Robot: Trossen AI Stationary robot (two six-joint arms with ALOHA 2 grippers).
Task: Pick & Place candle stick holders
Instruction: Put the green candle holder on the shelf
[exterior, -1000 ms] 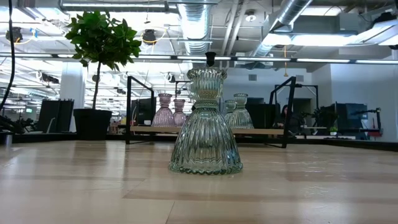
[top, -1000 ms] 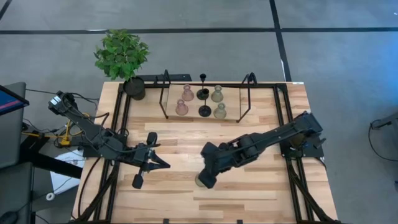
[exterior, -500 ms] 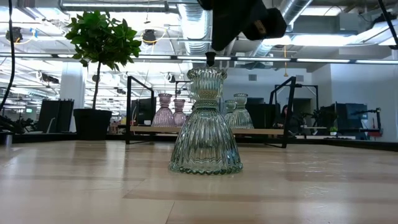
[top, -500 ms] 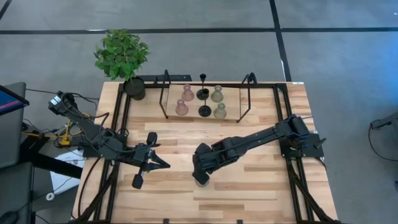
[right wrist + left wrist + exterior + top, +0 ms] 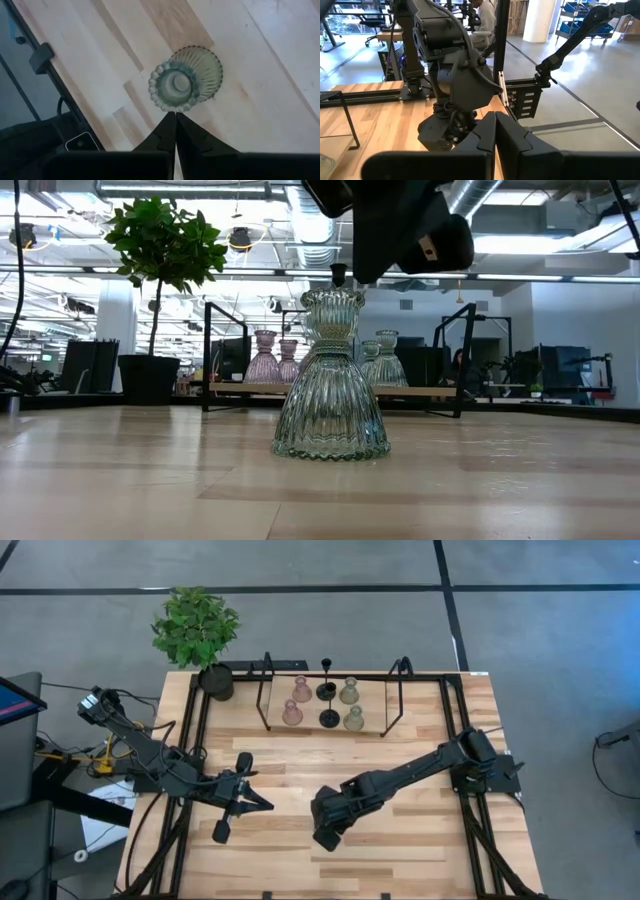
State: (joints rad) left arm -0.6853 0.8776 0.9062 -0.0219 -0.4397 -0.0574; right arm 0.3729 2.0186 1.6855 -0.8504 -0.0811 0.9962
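The right gripper [image 5: 175, 116] hangs above the near middle of the table with its two fingers pressed together, holding nothing. Directly below its tips stands a green ribbed glass candle stick holder [image 5: 184, 78], upright on the wooden table [image 5: 280, 85], its scalloped mouth facing up. From table height the same holder [image 5: 331, 380] stands free, with the dark bulk of the right arm [image 5: 400, 225] above its rim and apparently not touching it, though how much of a gap there is cannot be judged from here.

This looks like the approach to a pick. The next move calls for the fingers to spread before coming down, then to close around the narrow neck below the rim; closed as they are, a descent would only push on the glass.

The left gripper [image 5: 225, 830] waits over the left side of the table, fingers also shut and empty.

At the far edge, the other holders stand between two black wire frames [image 5: 266, 690]: two pink glass ones [image 5: 296, 701], two olive-green ones [image 5: 351, 705] and two black stemmed ones [image 5: 327, 705]. A potted plant [image 5: 197, 632] sits at the far left corner. All are well apart from the green holder, so nothing crowds the grasp.
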